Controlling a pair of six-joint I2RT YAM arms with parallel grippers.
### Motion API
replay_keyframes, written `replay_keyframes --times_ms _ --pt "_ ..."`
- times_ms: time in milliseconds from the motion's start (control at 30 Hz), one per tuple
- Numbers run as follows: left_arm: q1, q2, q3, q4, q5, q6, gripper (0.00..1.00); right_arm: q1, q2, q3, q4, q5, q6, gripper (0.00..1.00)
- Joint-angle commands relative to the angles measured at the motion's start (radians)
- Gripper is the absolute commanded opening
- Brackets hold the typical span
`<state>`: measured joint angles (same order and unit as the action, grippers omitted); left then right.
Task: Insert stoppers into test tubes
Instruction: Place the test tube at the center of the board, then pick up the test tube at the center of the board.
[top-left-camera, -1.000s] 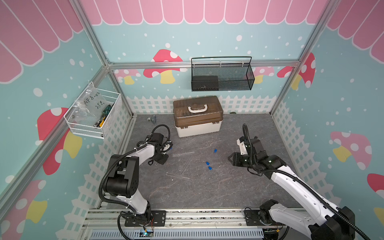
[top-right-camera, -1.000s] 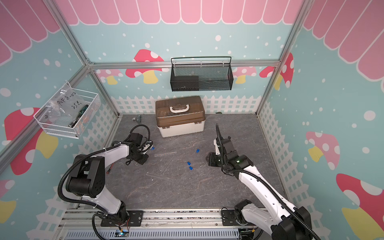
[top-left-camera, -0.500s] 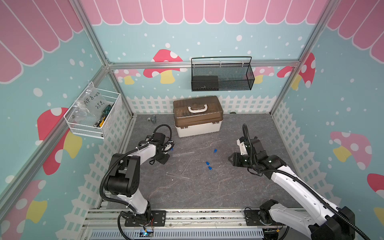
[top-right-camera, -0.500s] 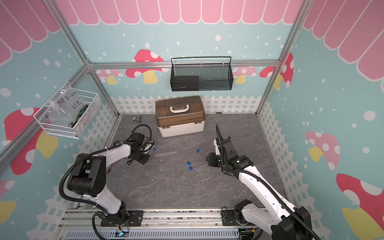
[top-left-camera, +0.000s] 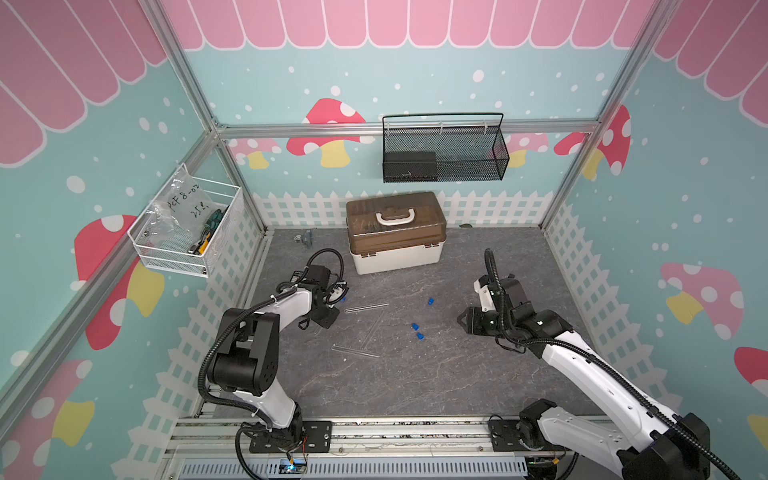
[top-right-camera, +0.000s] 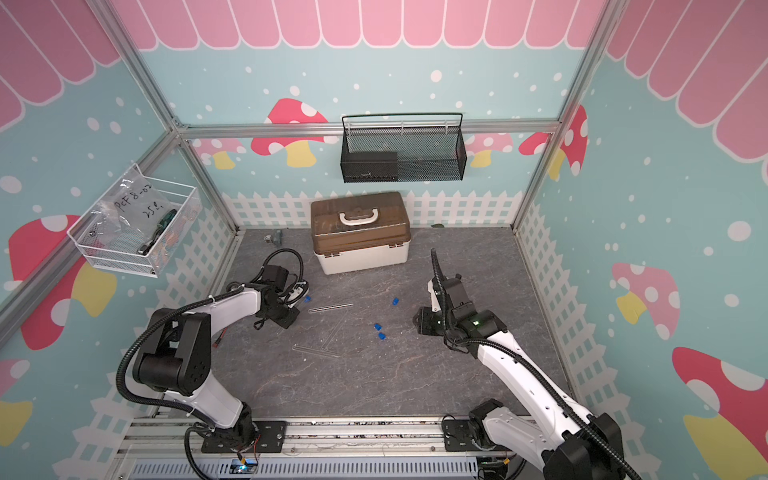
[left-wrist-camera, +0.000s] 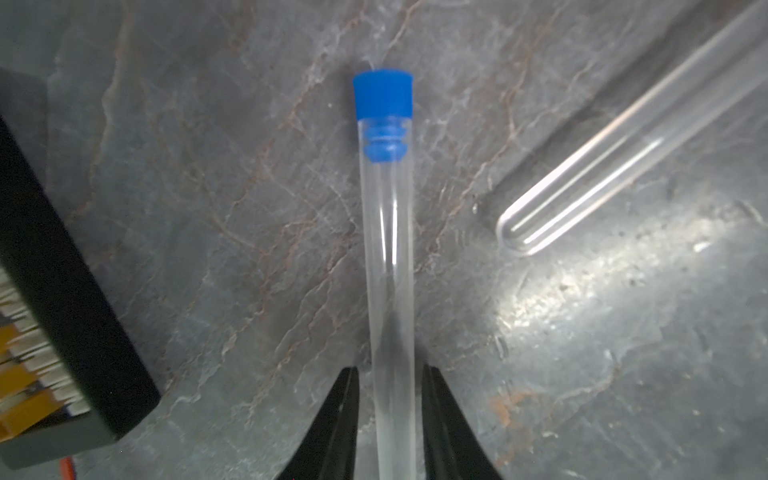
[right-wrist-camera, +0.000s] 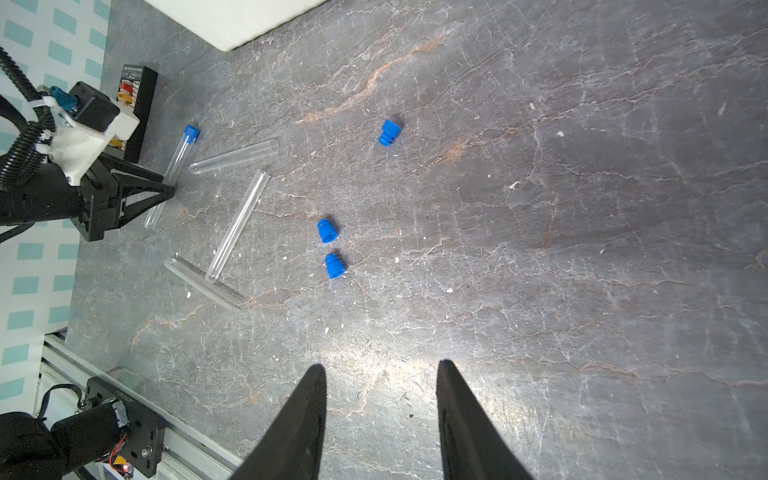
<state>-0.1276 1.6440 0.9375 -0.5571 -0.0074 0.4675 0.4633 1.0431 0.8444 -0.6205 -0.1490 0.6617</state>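
So, left arm: bent low, left gripper down at the mat, jaws just clear either side of the capped tube.
Right arm: stretched forward, right gripper part open, empty.
Stoppers: one stopper in that tube, three loose stoppers mid-mat.

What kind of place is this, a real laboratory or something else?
Probably a robot test cell, not a real laboratory: an aluminium frame holds walls printed with cartoon mushrooms, and the left arm and right arm are mounted on a rail, with test tubes lying between them.
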Motion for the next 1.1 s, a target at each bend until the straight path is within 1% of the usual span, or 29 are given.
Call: replay_keyframes --times_ms 0,133,300,333,367,433,500,533,600,667,767,867,1067 --pt "-0.004 -0.129 -0.021 0.009 0.010 0.031 0.34 -0.006 -0.031 0.010 -0.033 0.013 -0.013 0.43" --pt "-0.004 -0.285 -0.049 0.010 0.050 0.035 0.34 -0.006 -0.049 0.005 -0.037 0.022 -0.013 0.43" --pt "-0.011 -0.568 -0.140 0.079 0.198 0.062 0.34 -0.006 -0.054 -0.006 -0.019 0.020 -0.013 0.43" --pt "-0.014 -0.618 -0.168 0.095 0.237 0.092 0.34 -0.006 -0.053 -0.008 -0.013 0.017 -0.014 0.43" --pt "-0.017 -0.674 -0.203 0.104 0.295 0.150 0.34 -0.006 -0.052 -0.009 -0.007 0.013 -0.012 0.43" --pt "-0.031 -0.764 -0.277 0.105 0.411 0.296 0.34 -0.007 -0.051 -0.012 0.005 0.004 -0.011 0.43" --pt "-0.065 -0.841 -0.349 0.091 0.455 0.436 0.34 -0.007 -0.049 -0.015 0.014 -0.006 -0.010 0.43" --pt "-0.079 -0.861 -0.371 0.087 0.453 0.469 0.34 -0.006 -0.049 -0.017 0.014 -0.010 -0.010 0.43" --pt "-0.103 -0.872 -0.389 0.036 0.453 0.548 0.34 -0.006 -0.050 -0.021 0.016 -0.015 -0.010 0.43" --pt "-0.119 -0.852 -0.380 -0.037 0.457 0.636 0.35 -0.006 -0.051 -0.024 0.017 -0.020 -0.010 0.43" --pt "-0.166 -0.785 -0.357 -0.106 0.418 0.721 0.41 -0.006 -0.049 -0.027 0.019 -0.025 -0.011 0.43" --pt "-0.221 -0.711 -0.343 -0.117 0.345 0.758 0.44 -0.007 -0.043 -0.030 0.027 -0.033 -0.010 0.43" --pt "-0.259 -0.575 -0.284 -0.115 0.325 0.775 0.45 -0.007 -0.032 -0.030 0.034 -0.063 -0.013 0.43"
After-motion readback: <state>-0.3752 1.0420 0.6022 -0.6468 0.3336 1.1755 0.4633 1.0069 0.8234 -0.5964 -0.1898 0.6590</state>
